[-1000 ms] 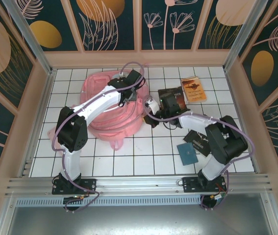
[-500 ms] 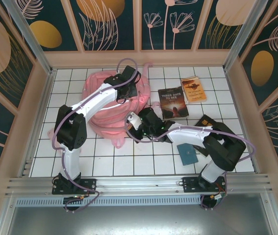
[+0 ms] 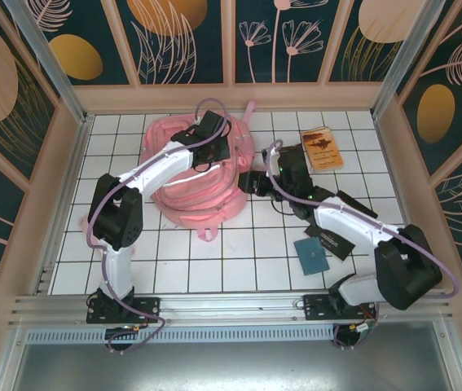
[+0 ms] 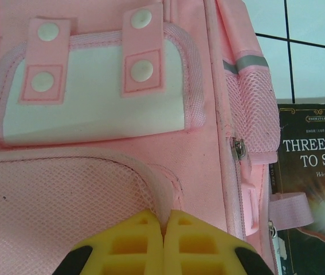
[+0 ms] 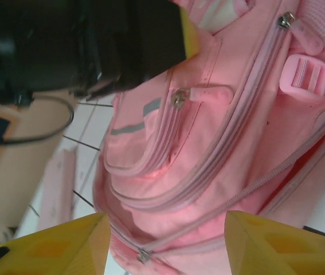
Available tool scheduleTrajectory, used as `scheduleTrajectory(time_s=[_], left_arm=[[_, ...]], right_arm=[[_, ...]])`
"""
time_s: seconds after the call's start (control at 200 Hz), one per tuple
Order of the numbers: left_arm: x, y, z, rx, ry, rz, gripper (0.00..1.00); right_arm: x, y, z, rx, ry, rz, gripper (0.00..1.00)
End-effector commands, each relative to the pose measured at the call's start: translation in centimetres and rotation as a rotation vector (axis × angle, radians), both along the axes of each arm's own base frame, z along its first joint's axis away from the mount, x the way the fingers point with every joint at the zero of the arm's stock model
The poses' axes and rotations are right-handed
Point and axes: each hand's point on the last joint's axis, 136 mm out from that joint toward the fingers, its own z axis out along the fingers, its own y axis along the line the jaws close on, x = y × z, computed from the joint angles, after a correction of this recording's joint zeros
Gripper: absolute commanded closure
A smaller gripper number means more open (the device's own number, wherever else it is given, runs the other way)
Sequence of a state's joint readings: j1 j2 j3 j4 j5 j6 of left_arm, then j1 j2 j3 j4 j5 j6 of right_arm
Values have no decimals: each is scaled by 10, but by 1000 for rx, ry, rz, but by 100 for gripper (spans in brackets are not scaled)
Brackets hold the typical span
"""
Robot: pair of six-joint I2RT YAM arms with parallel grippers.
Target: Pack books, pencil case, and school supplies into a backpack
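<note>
Between the pads of the left gripper (image 4: 163, 222): a thin raised fold of pink fabric, jaws fully closed on it, yellow pads meeting. The fold is the top edge of a mesh pocket (image 4: 53, 200) on the backpack (image 4: 93, 114), which lies flat under the claw. Just beyond the pinch is a white flap (image 4: 87, 109) with two pink snap tabs. To the claw's right, past a side zipper, the dark brown book (image 4: 308, 189) lies on white tile (image 4: 317, 63), "THREE DA / TO SEE" readable. It's right against the backpack edge, can't tell if tucked under. A pink strap end (image 4: 291, 209) lies over its left margin.

Right gripper (image 5: 168, 229): jaws wide apart, nothing between them, nothing touched. Straight ahead of it is the backpack's zippered side, with pulls and a pink buckle (image 5: 302, 77). A black arm body (image 5: 76, 40) blocks the upper left. From above, this claw sits at the backpack's right edge. Behind it is the orange-brown book (image 3: 322, 149). Back along its arm are the black book (image 3: 334, 240) and a blue pad (image 3: 312, 255).
</note>
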State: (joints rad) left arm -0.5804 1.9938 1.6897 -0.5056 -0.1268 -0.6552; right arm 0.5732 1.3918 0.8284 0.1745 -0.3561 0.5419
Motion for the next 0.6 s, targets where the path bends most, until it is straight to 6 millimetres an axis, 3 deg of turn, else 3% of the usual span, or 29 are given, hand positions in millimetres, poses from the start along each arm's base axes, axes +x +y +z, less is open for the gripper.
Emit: scheduleTrajectory(time_s=[0.0, 0.175, 0.47, 0.596], left_arm=[[10, -13, 56, -96, -136, -47, 100], [5, -14, 60, -102, -140, -77, 100], [-2, -16, 54, -111, -121, -107, 100], [-2, -17, 56, -113, -124, -111, 100]], right_arm=[[3, 11, -15, 93, 256, -22, 46], [21, 12, -30, 103, 351, -55, 48], [48, 31, -34, 95, 365, -44, 58], [52, 31, -50, 56, 415, -66, 58]])
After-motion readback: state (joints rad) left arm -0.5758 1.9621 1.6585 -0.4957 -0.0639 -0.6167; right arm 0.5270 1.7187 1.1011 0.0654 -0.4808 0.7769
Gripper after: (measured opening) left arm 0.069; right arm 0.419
